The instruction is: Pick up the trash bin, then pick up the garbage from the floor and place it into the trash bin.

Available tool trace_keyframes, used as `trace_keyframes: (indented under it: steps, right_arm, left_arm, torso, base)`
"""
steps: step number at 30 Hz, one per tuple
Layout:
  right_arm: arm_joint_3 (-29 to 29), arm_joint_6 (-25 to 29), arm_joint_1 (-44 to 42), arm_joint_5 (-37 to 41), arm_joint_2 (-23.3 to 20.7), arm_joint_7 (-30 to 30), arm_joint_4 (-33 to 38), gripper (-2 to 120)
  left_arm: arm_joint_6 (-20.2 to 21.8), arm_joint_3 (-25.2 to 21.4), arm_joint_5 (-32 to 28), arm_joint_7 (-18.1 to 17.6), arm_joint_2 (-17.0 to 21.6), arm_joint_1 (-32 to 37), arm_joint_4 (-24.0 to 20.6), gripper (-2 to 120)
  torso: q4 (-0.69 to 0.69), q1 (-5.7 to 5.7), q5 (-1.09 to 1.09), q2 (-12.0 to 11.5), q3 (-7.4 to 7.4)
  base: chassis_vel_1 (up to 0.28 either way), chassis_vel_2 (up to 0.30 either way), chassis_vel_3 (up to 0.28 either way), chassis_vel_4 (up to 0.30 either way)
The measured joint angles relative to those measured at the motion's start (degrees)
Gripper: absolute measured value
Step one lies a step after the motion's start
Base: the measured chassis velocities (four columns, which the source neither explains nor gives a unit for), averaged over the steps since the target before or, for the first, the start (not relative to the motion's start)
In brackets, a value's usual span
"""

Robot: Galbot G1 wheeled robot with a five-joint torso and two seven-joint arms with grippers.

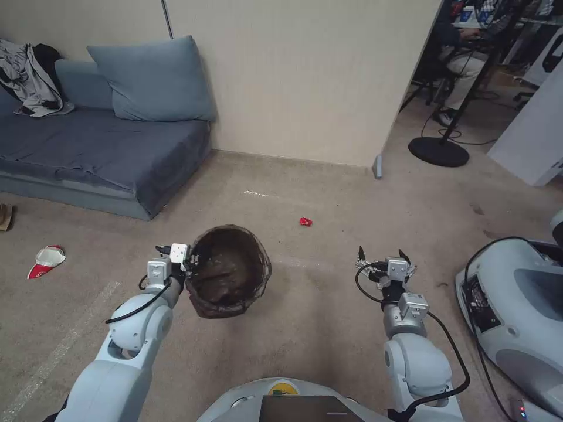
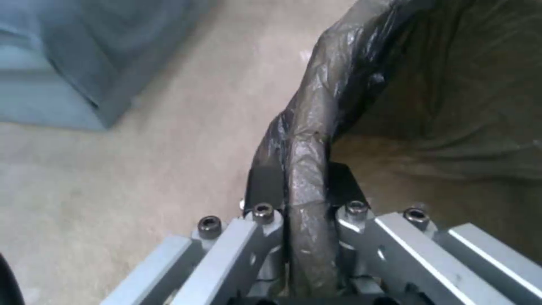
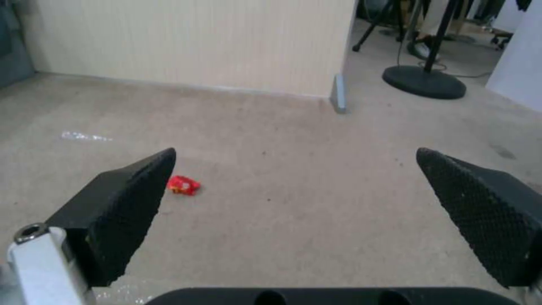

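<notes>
The trash bin (image 1: 230,278), lined with a dark crinkled bag, hangs above the beige carpet floor (image 1: 328,193) in front of me. My left gripper (image 1: 190,264) is shut on the bin's left rim (image 2: 308,169), one finger inside and one outside. A small red wrapper (image 1: 305,221), a piece of garbage, lies on the floor beyond the bin, and it shows in the right wrist view too (image 3: 183,185). A crushed red-and-white paper cup (image 1: 47,260) lies at the far left. To the right of the bin my right gripper (image 1: 384,258) is held open and empty above the floor.
A blue sofa (image 1: 111,146) with a cushion stands at the back left. A beige wall (image 1: 293,76) ends at a corner on the right, with a black round stand base (image 1: 438,151) beyond it. A white machine base (image 1: 522,305) sits at the right edge.
</notes>
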Motion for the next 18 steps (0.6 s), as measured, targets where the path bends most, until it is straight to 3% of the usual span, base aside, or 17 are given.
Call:
trace_keyframes:
  steps: [9,18]
  right_arm:
    - [0.5,-0.2,0.0,1.0,0.0,0.2,0.9,100]
    - [1.0,-0.7,0.0,2.0,0.0,0.7,1.7,100]
  left_arm:
    - [-4.0,-3.0,-5.9,-5.9,0.4,1.8,-4.4,4]
    - [-10.4,-3.7,-7.2,-6.2,1.0,4.1,-6.2,4]
  torso:
    - [0.00,0.00,-0.01,0.0,0.00]
    - [0.00,0.00,0.00,0.0,0.00]
  base:
    - [0.000,0.000,0.000,0.000]
    - [0.000,0.000,0.000,0.000]
